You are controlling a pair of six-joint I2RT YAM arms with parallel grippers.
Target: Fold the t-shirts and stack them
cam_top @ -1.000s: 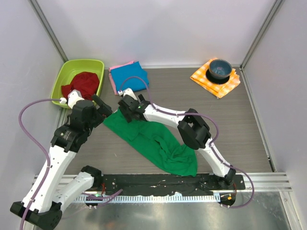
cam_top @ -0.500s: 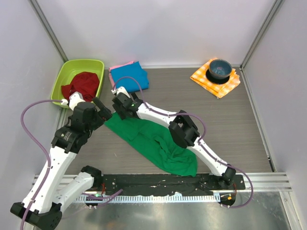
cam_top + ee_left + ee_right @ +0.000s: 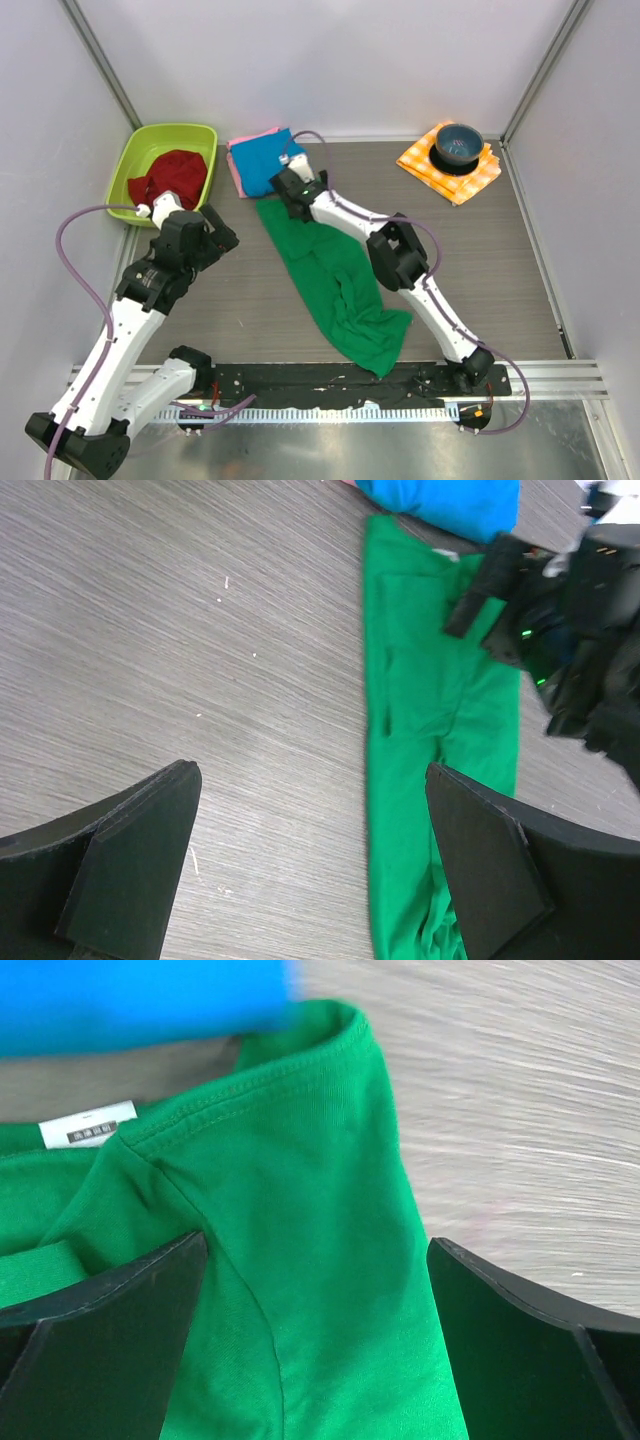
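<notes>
The bright green t-shirt (image 3: 335, 285) lies in a long rumpled strip from beside the blue shirt down to the near edge. The folded blue t-shirt (image 3: 265, 158) sits at the back left on the pink one (image 3: 236, 178), of which only an edge shows. My right gripper (image 3: 290, 193) is open, low over the green shirt's collar end (image 3: 300, 1260), with its fingers on either side of it, near its white label (image 3: 88, 1131). My left gripper (image 3: 220, 232) is open and empty over bare table (image 3: 200, 630), left of the green shirt (image 3: 430, 710).
A lime-green bin (image 3: 135, 160) holding a dark red cloth (image 3: 170, 178) stands at the back left. An orange-and-white checked cloth (image 3: 430, 160) with a dark bowl (image 3: 459, 143) on it lies at the back right. Grey walls close in the table.
My right gripper has moved back and to the right toward the blue shirt, and the green shirt's top end went with it. The shirt now lies turned more front to back. My left gripper has barely moved.
</notes>
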